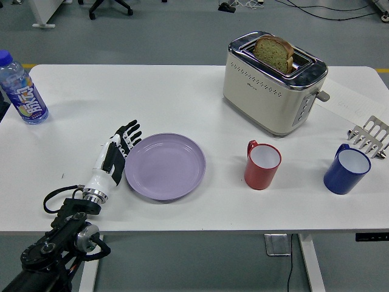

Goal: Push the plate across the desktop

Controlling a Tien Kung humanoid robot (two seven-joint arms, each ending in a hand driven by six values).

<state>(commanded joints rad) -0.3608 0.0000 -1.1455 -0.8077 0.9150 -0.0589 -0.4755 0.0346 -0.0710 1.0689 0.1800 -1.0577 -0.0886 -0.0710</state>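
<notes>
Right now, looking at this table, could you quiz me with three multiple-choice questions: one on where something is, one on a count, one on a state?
1. What stands nearest the purple plate on its right?
A toaster B red mug C bottle
2. How many mugs?
A one B two C three
3. The left hand is:
A flat against the plate's edge B gripping a mug C lifting the plate

Answers: 1 B, the red mug is closest. 2 B, red mug and blue mug. 3 A, fingers extended at the rim, holding nothing.
</notes>
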